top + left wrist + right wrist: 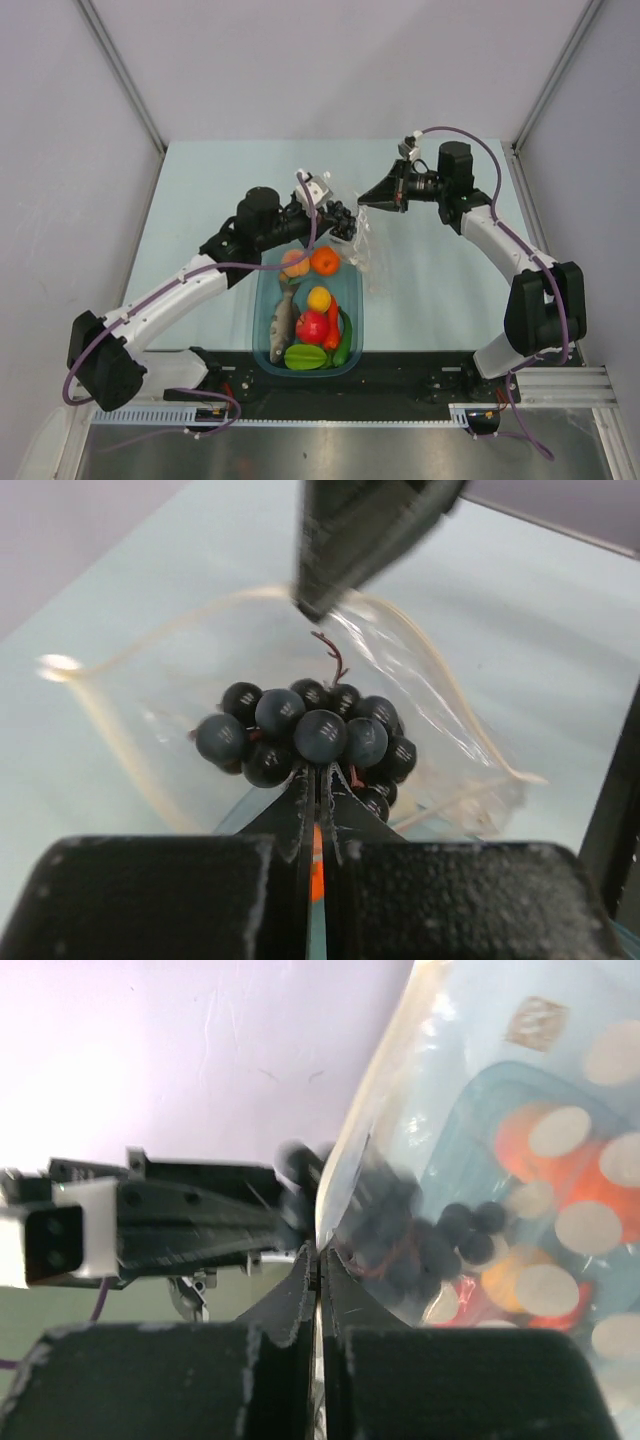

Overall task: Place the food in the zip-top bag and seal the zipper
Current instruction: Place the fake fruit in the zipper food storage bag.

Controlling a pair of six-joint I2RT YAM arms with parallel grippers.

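My left gripper (334, 214) (320, 772) is shut on the black grapes (343, 215) (305, 735) and holds them at the open mouth of the clear zip-top bag (365, 248) (425, 685). The pale zipper (105, 735) loops wide around the bunch. My right gripper (366, 197) (320, 1255) is shut on the bag's upper rim and holds it off the table. In the right wrist view the grapes (420, 1235) show dimly through the film. Orange (324, 261), peach (295, 264), lemon (319, 298), red fruit (312, 326), fish (284, 318), starfruit (305, 357) and peppers (338, 335) lie in the tub.
The teal tub (357, 300) stands at the near middle of the pale table, just below both grippers. The black base rail (400, 375) runs along the near edge. Grey walls close in the left, the right and the back.
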